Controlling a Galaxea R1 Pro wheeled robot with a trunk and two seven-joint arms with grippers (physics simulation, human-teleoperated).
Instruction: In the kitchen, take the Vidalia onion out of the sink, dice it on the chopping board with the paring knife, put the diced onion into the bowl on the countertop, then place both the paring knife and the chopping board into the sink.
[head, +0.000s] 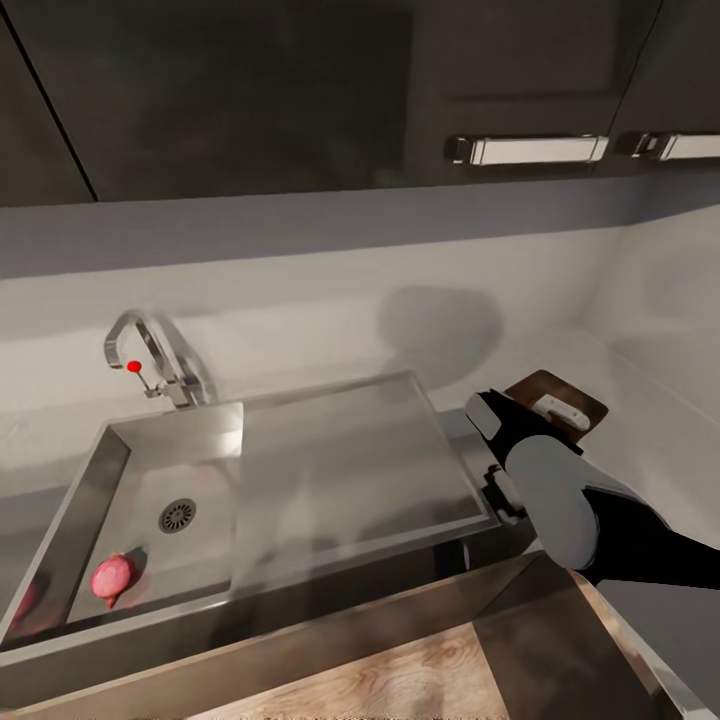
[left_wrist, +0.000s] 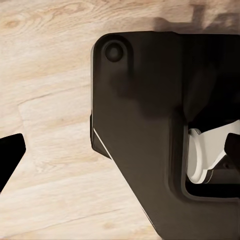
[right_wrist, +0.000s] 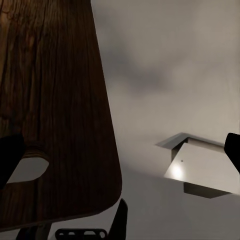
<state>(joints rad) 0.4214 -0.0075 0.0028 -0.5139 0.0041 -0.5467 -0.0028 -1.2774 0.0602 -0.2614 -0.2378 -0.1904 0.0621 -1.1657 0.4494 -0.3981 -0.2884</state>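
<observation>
**Onion waits in the basin as right arm reaches over the board**

Grey countertop (head: 300, 350) runs beneath dark wall cabinets (head: 250, 90), with the steel sink (head: 340, 470) set into it and an angular chrome tap (head: 150, 362) at its 11 o'clock corner. On the counter at the sink's 3 o'clock lies the brown chopping board (head: 560, 392), partly hidden by the right arm (head: 560, 490) stretched over it. The right wrist view looks along the board's grain to its handle slot (right_wrist: 27, 170); the right gripper (right_wrist: 120, 165) has its dark fingertips standing wide apart, nothing between them. The left gripper is spread wide. A pale object (head: 560, 408), unclear, rests on the board. The Vidalia onion (head: 112, 576) sits in the basin, at 7 o'clock from the drain (head: 177, 515). Round and probably smooth-skinned, it would likely roll or slip; a grasp across its widest middle looks safest. The stiff board should lift best by its slotted end.
</observation>
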